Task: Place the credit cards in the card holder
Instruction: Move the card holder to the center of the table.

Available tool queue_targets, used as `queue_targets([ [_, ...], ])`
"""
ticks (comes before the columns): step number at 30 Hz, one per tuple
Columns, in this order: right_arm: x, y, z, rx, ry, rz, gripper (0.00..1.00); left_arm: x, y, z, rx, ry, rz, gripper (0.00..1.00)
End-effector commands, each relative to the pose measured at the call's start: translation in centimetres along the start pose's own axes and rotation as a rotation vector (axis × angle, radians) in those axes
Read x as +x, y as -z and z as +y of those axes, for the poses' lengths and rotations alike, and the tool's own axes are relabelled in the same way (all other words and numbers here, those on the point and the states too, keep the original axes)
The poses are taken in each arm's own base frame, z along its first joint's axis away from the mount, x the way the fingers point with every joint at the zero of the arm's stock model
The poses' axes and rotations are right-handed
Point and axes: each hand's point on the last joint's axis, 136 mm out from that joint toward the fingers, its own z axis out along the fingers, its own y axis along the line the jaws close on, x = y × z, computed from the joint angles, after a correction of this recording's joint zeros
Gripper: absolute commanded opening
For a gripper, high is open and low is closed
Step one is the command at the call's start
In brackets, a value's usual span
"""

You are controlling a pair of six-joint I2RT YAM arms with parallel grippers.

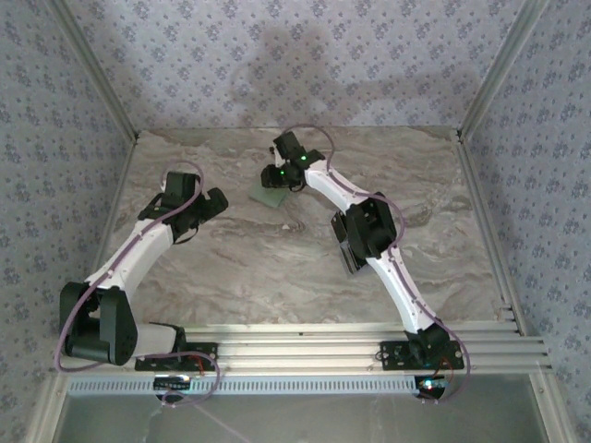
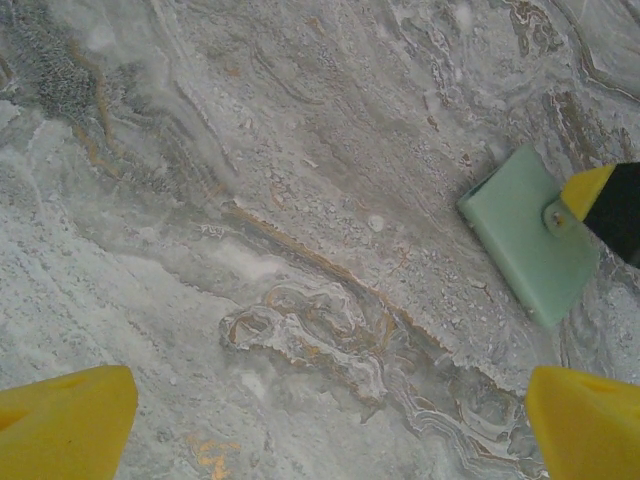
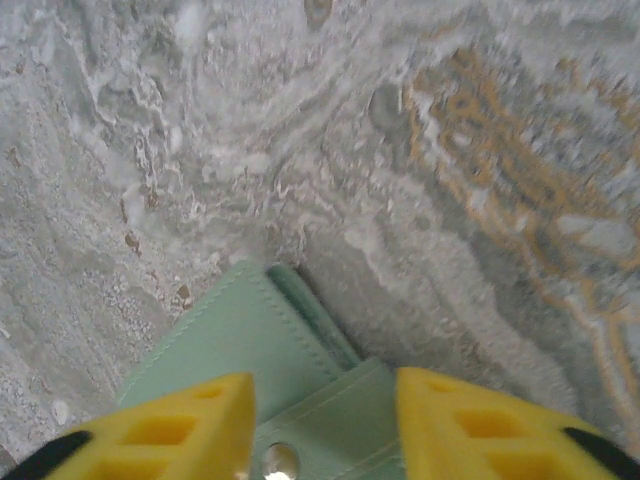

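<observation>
**Right tool poised over the holder's flap; left tool parked open**

Obs. The small, flat, sage-green card holder lies closed and flat on the grey, marble-patterned desk, toward the far centre and between the two arms. In the right wrist view its stitched flap, with a round metal snap stud, faces up.

Right tool: the yellow fingers stand part-way apart, one on each side of the stud, over the flap. I see no clamp on anything. Judgement: it sits there because the flap has to be lifted before any credit cards can go in, and the snap end is the edge that frees.

Left tool: its yellow fingertips are spread wide with only bare desk between them. It hovers near the holder, apart from it on its left. Judgement: it stands by, probably to pin the holder's body while the flap is pulled.

Risk, as judged: the light holder may slide rather than unsnap.
</observation>
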Motion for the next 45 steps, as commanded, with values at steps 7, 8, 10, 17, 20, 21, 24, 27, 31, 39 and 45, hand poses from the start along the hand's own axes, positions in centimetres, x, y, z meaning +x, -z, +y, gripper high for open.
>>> queue_targets([
  [7, 5.6, 2.1, -0.7, 0.088, 0.035, 0.142, 0.21, -0.3, 1.3, -0.6, 0.016, 0.004, -0.014, 1.0],
  [8, 6.1, 2.5, -0.7, 0.098, 0.038, 0.144, 0.21, -0.3, 1.3, -0.6, 0.017, 0.004, -0.017, 1.0],
  [10, 7.5, 3.6, -1.0, 0.125, 0.045, 0.155, 0.19, -0.3, 1.5, -0.6, 0.019, 0.002, -0.017, 1.0],
  [17, 13.7, 6.7, -0.3, 0.156, -0.015, 0.198, 0.15, 0.5, 1.7, -0.9, 0.03, -0.016, -0.006, 1.0],
  [20, 16.7, 8.0, 0.9, 0.164, -0.052, 0.22, 0.17, 1.0, 1.5, -0.8, 0.033, -0.016, 0.003, 1.0],
  [21, 17.5, 8.4, 1.4, 0.168, -0.054, 0.222, 0.22, 1.2, 1.5, -0.9, 0.036, -0.015, 0.006, 1.0],
  [24, 18.6, 10.0, 2.5, 0.215, -0.027, 0.199, 0.41, 1.8, 1.4, -0.6, 0.039, -0.01, 0.018, 1.0],
  [27, 18.5, 12.3, 3.5, 0.266, 0.023, 0.151, 0.52, 2.3, 1.6, -0.3, 0.04, -0.003, 0.022, 1.0],
  [31, 18.9, 14.3, 3.8, 0.348, 0.156, 0.159, 0.57, 2.7, 1.9, 0.2, 0.043, 0.016, 0.016, 1.0],
  [39, 20.5, 13.7, 5.9, 0.366, 0.438, 0.249, 0.6, 3.4, 2.5, 1.5, 0.017, 0.038, -0.001, 1.0],
  [45, 21.5, 12.2, 6.9, 0.347, 0.495, 0.292, 0.58, 3.7, 2.3, 2.0, 0.005, 0.059, 0.001, 1.0],
])
